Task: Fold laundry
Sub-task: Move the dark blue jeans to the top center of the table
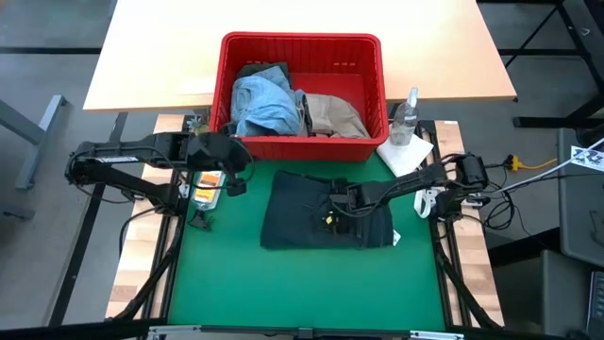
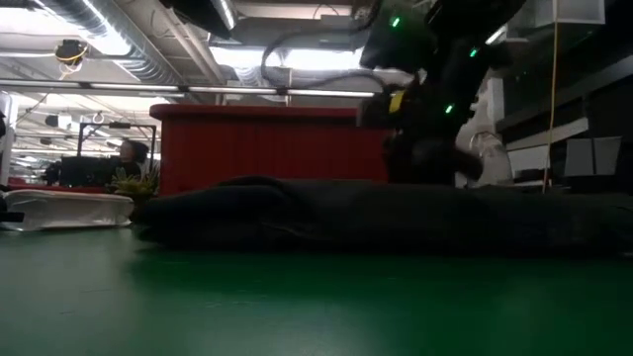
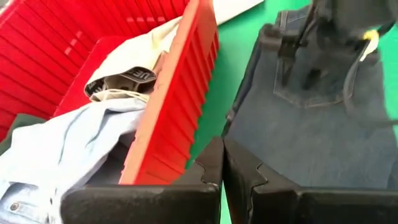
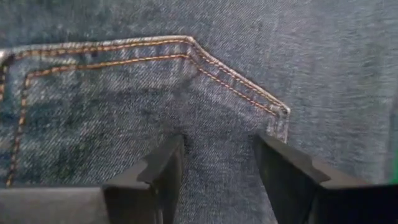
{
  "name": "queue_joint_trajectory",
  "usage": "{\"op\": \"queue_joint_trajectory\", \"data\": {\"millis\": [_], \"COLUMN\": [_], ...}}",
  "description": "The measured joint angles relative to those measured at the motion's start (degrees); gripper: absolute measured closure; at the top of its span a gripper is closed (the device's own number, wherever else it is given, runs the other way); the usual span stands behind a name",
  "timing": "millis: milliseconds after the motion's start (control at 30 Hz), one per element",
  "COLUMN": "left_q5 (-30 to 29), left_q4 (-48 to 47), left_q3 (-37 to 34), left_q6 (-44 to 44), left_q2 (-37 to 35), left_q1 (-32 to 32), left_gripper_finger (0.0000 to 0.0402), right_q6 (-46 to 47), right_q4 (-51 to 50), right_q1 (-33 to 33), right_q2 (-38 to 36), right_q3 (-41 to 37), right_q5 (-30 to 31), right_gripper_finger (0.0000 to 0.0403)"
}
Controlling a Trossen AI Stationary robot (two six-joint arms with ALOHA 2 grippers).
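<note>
1. High view: the right end effector [image 1: 332, 210] sits over the middle of the dark navy jeans [image 1: 326, 210], which lie folded flat on the green bench [image 1: 302, 283]. Beyond it stands the red basket [image 1: 302, 42], holding the light blue denim [image 1: 264, 102] and the beige khaki piece [image 1: 335, 115]. The left end effector [image 1: 233, 179] hangs just off the basket's near corner, beside the jeans' edge.
2. Low view: the right end effector [image 2: 425, 158] comes down onto the jeans [image 2: 376, 213], a low dark mound; the basket [image 2: 257, 143] stands behind it.
3. Left wrist view: the left end effector [image 3: 222, 163] has its fingers pressed together, holding nothing. The basket wall [image 3: 180, 112] runs just ahead, with light denim [image 3: 62, 149] and khaki [image 3: 134, 53] on its far side and the jeans [image 3: 311, 137] on the other.
4. Right wrist view: the right end effector [image 4: 217, 171] is spread, its fingers [image 4: 165, 171] resting on the jeans [image 4: 124, 124] just below the orange-stitched pocket seam, pinching nothing.
</note>
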Motion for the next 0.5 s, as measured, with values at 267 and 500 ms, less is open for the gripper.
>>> {"op": "queue_joint_trajectory", "data": {"millis": [267,500], "left_q5": [-0.01,-0.65], "left_q4": [0.02,1.81], "left_q3": [-0.04,-0.04], "left_q6": [0.02,0.48], "left_q2": [0.06,0.08], "left_q1": [0.00,0.00], "left_gripper_finger": [0.0401,0.0401], "right_q6": [-4.20,-7.60], "right_q4": [9.98,9.36], "right_q1": [-4.50,-5.91], "right_q2": [5.43,5.95], "right_q3": [1.49,5.50], "right_q5": [-2.99,-4.31], "right_gripper_finger": [0.0203,0.0203]}}
